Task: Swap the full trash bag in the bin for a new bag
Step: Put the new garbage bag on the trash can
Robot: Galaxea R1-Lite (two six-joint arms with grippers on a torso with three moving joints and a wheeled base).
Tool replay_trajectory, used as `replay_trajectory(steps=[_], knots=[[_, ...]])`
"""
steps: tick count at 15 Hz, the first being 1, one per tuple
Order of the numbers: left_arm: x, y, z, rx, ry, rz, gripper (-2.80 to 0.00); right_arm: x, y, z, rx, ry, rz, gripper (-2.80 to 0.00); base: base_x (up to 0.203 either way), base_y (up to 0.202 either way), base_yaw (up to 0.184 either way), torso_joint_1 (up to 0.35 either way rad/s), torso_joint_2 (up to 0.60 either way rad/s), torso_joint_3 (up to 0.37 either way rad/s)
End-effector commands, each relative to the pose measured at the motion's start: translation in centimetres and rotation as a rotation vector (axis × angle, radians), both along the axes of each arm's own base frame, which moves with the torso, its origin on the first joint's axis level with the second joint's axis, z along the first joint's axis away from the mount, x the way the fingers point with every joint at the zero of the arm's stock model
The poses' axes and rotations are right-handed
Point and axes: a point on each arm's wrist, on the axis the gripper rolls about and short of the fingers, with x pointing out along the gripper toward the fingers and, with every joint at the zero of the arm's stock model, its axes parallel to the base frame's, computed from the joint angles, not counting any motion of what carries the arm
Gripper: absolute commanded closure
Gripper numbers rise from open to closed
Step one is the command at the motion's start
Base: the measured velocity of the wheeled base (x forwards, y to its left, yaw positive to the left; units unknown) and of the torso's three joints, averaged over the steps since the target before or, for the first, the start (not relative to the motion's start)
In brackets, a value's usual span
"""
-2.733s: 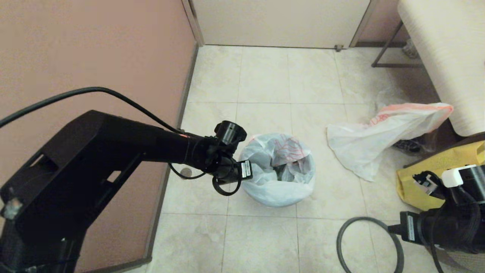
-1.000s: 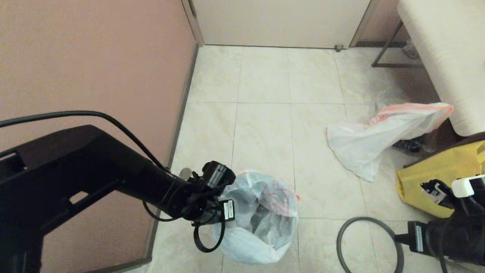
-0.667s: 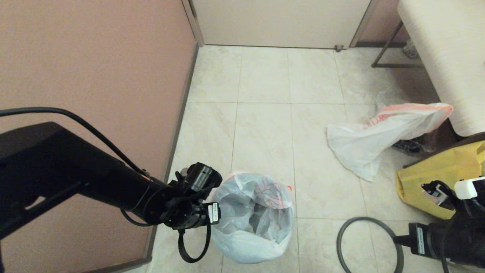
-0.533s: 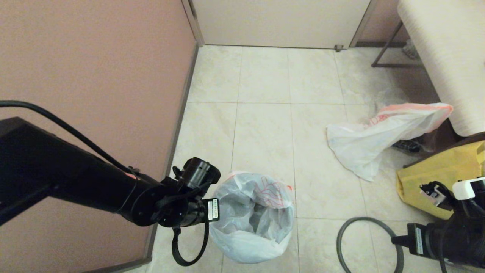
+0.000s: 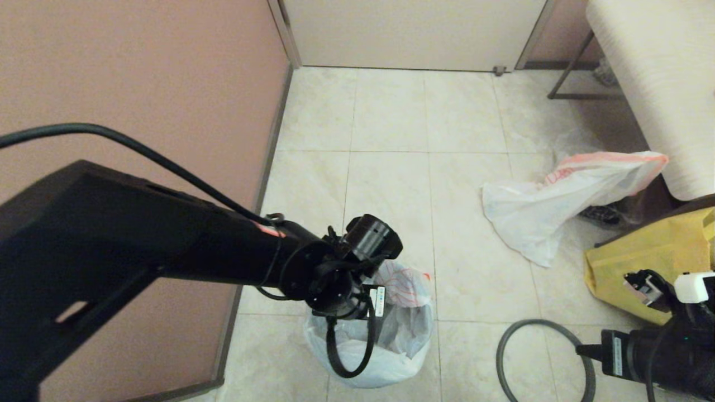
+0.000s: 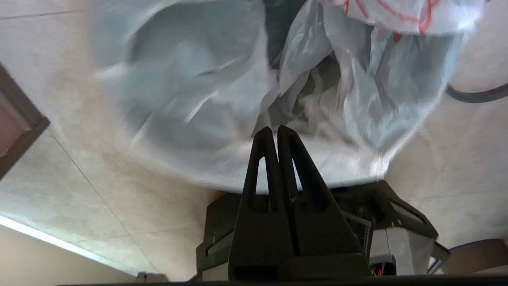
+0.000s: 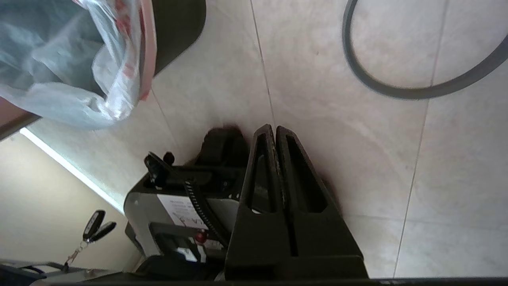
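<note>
Left gripper hangs over the full trash bag, fingers pressed together, nothing visibly between them; that bag sits in the bin near the wall; new bag lies well apart on the floor; right gripper parked high, fingers together, empty.

Left arm overhangs the full trash bag; bare floor tiles beyond.

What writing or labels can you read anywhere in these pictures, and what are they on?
Nothing can be read.
Red print on the full trash bag: too blurred.
Red lettering on the new bag: too small.
White sticker on the left arm: too small.
White label on the robot's base: blurred.
</note>
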Motion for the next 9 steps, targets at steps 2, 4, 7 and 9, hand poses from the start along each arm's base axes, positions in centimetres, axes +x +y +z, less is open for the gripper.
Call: replay_trajectory(steps=[2,4,7,9], knots=[[2.7,-2.9,-6.0,0.094,0.090,-0.006,0.00,-1.2,-0.3,0.9,0.009,-0.054,-0.007,0.00,0.000,0.000,0.000,0.000,0.00,0.000],[4.5,-3.4,-9.1,0.123,0.120,0.009,0.00,-1.4,-0.3,0.9,0.011,-0.059,-0.007,0.00,0.000,0.000,0.000,0.000,0.00,0.000],[9.3,-2.8,-13.7,0.129,0.144,0.010,0.00,-1.3,-0.2,1.2,0.015,-0.076,0.001,0.00,0.000,0.000,0.000,0.000,0.00,0.000],[11.7,-1.6,-16.3,0.124,0.183,-0.039,0.00,-1.0,-0.2,1.4,0.019,-0.080,0.006,0.00,0.000,0.000,0.000,0.000,0.00,0.000]])
